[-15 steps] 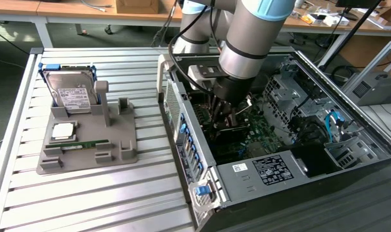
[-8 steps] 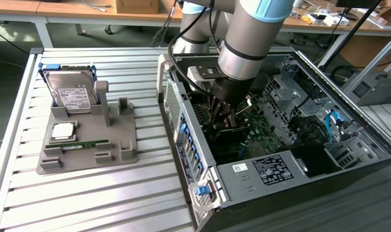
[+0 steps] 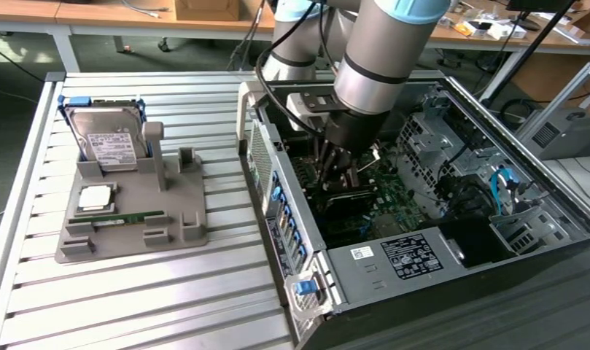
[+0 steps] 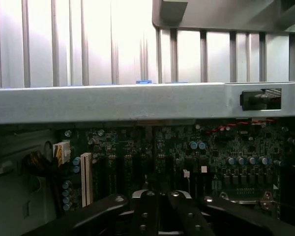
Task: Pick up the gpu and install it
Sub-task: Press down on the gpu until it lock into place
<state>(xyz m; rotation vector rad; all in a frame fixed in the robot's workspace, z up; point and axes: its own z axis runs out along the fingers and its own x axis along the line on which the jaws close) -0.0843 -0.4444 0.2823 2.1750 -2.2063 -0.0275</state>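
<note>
A ribbed silver metal table (image 3: pixel 129 292) fills the foreground. Behind it, long wooden workbenches (image 3: pixel 100 14) on white legs stand over a dark floor (image 3: pixel 12 69), one carrying a brown cardboard box (image 3: pixel 207 9).

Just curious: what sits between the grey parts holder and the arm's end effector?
In the exterior view, a strip of slatted table and the open computer case's side wall with blue tabs.

Slatted metal table (image 3: pixel 158 306) — grey parts holder (image 3: pixel 129 226) and open computer case (image 3: pixel 411 219) rest directly on it.
</note>
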